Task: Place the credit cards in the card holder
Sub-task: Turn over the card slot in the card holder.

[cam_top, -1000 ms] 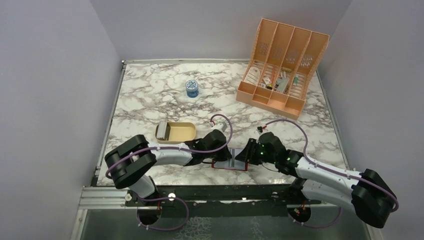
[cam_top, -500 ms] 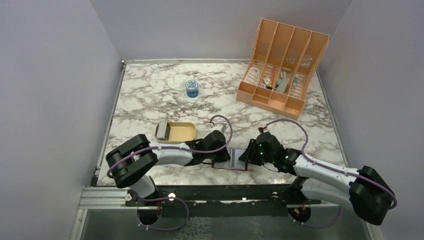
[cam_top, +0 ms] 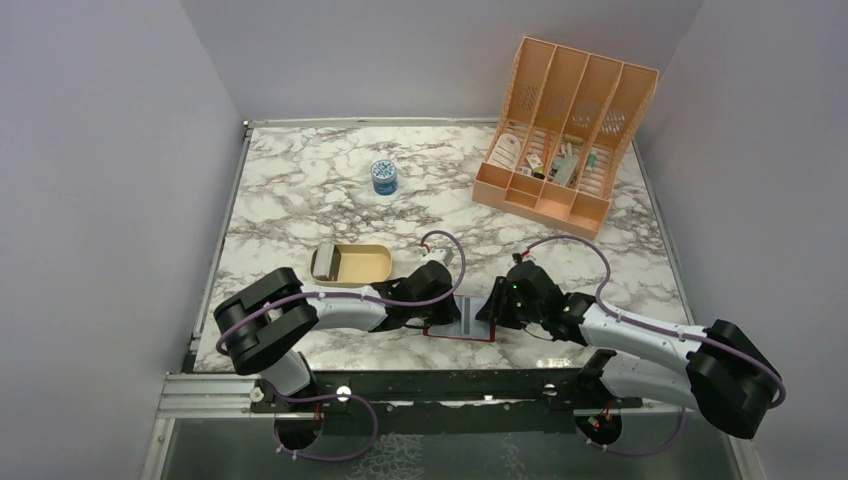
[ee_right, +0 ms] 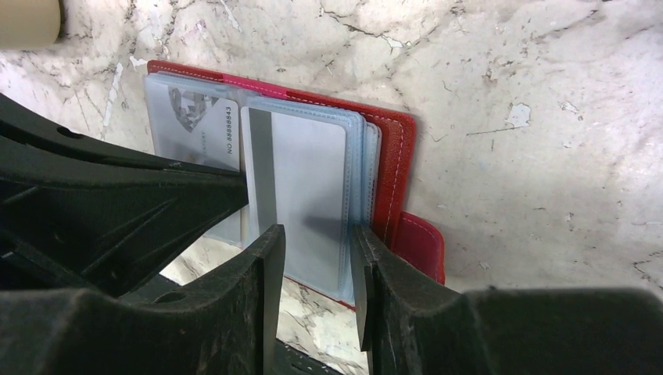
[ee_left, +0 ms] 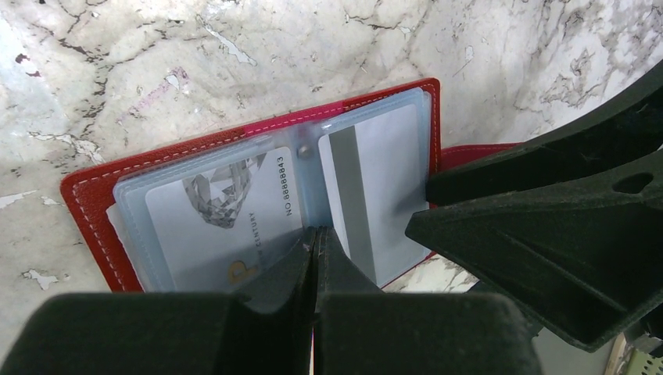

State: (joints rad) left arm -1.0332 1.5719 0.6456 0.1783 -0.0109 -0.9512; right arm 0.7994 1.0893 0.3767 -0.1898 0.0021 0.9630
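1. Left hand: fingers pressed together with nothing between them, tips on the centre fold of item 3.
2. Right hand: fingers parted, standing over the near edge of the right-hand sleeve. No grip is evident.
3. Dark red folding card holder: lies open and flat at the near edge of the marble counter, between the two hands.
   - Left sleeve: pale card printed with a diamond.
   - Right sleeve: pale card with a grey stripe, apparently seated.
4. Shallow tan tray, just beyond: a greyish stack of cards sits at its left end.

Status: at least two cards filed. The tray stack is outstanding, so the task is judged partway.

Change since a second ago: the right hand has edged slightly left and farther in. Holder and tray are unmoved.
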